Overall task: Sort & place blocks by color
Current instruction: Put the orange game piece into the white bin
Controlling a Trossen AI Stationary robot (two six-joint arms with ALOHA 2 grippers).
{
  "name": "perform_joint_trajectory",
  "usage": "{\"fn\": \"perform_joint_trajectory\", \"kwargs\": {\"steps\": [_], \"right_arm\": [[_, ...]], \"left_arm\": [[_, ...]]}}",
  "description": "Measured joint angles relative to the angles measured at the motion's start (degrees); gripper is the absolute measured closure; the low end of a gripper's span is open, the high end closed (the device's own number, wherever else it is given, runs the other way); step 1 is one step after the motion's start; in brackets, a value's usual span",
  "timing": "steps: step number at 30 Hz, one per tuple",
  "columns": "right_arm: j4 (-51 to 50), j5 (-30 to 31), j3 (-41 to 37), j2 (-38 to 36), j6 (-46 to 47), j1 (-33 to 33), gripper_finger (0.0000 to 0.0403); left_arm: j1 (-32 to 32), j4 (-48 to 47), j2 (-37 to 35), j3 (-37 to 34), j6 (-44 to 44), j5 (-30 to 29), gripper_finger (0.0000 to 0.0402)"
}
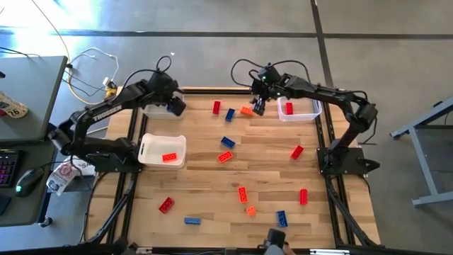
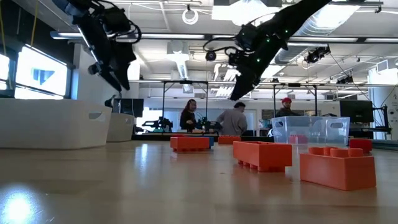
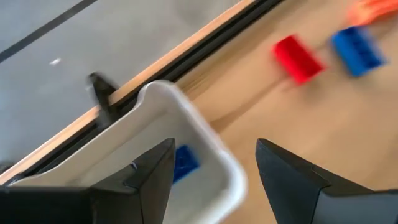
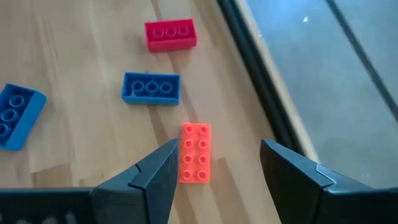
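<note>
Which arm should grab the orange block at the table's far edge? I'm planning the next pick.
The right. The right gripper hovers open right beside the orange block, which lies between its fingers in its wrist view. The left gripper is over the far white bin, farther away.

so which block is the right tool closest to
The orange block at the table's far edge, right under the open right tool; the blue and red blocks lie farther off.

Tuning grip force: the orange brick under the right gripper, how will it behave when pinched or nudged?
Orange brick looks like moulded plastic, so probably stiff, light. It lies flat, studs up, so unlikely to roll or tip; a nudge would more likely slide it on the smooth wooden table. Its glossy sides may slip unless the open right gripper pinches them squarely.
</note>
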Motion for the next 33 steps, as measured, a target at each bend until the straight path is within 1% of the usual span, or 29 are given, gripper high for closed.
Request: {"fn": "perform_joint_trajectory", "kwargs": {"steps": [3, 9, 14, 18, 21, 26, 33], "right_arm": [[0.62, 0.01, 0.0, 2.14, 0.88, 0.73, 0.0192], [0.68, 2.12, 0.0, 5.73, 0.86, 2.03, 0.0192], [0.82, 2.71, 0.0, 8.82, 0.95, 2.2, 0.0192], [0.85, 4.79, -0.02, 10.99, 1.05, 2.2, 0.0192], [1.25, 4.55, -0.02, 12.49, 1.07, 2.26, 0.0192], [1.96, 4.65, -0.02, 14.97, 0.98, 2.56, 0.0192], [2.61, 6.32, -0.02, 15.96, 0.97, 2.57, 0.0192]], "left_arm": [[-1.52, -0.21, -2.08, 0.0, 0.0, 3.45, 0.0193], [-5.41, -1.36, -4.93, 0.02, -1.0, 6.47, 0.0194], [-8.59, -1.92, -6.35, 0.02, -1.74, 6.7, 0.0193], [-10.62, -2.01, -7.0, 0.02, -2.85, 6.71, 0.0194], [-11.74, -2.25, -7.14, 0.02, -2.98, 6.7, 0.0193], [-12.83, -2.4, -7.14, 0.02, -2.98, 6.68, 0.0194], [-13.58, -2.6, -7.14, 0.02, -2.67, 6.7, 0.0193]]}}
